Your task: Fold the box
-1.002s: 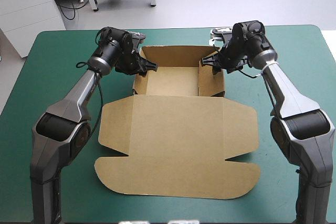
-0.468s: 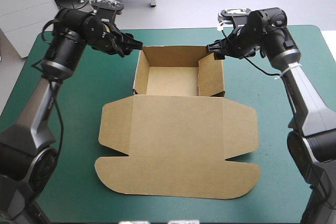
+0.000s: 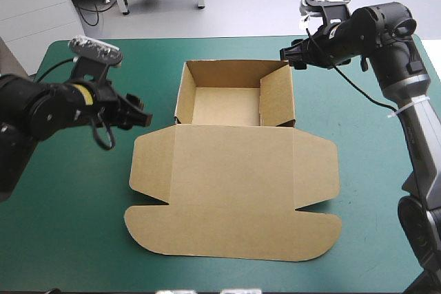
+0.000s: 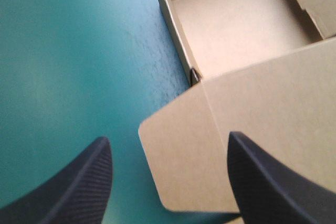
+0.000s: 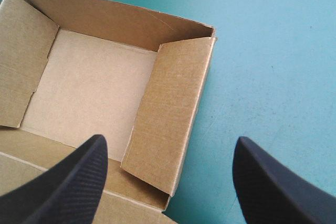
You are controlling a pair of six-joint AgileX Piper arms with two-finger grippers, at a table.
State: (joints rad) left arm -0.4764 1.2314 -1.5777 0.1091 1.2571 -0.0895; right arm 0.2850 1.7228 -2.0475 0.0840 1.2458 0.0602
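Now the box lies at the middle of the teal-green cover, and from above we see all of it: an open tray on the far side and the lid spread flat toward the near edge, with rounded flaps at its sides. The wrist views give us what the high view does not. Along the left gripper we see the tray's near left corner on the box, with a small dark gap where the wall meets the lid, and the rounded corner of the lid's left flap lying between the black fingers on the cover. Along the right gripper we look down into the box and see that the right wall leans inward, its panel standing free of the far wall at the top corner, bare cover beside it. Both pairs of fingers stand wide apart with nothing held between them. In the high view the left gripper hangs beside the lid's left flap, apart from the tray, and the right gripper hangs just off the tray's far right corner. Earlier both grippers were at the tray's side walls; just before, they had lifted to its far corners. Since then the left arm has swung back out to the left and the right has drawn farther away, while the box has kept its place.
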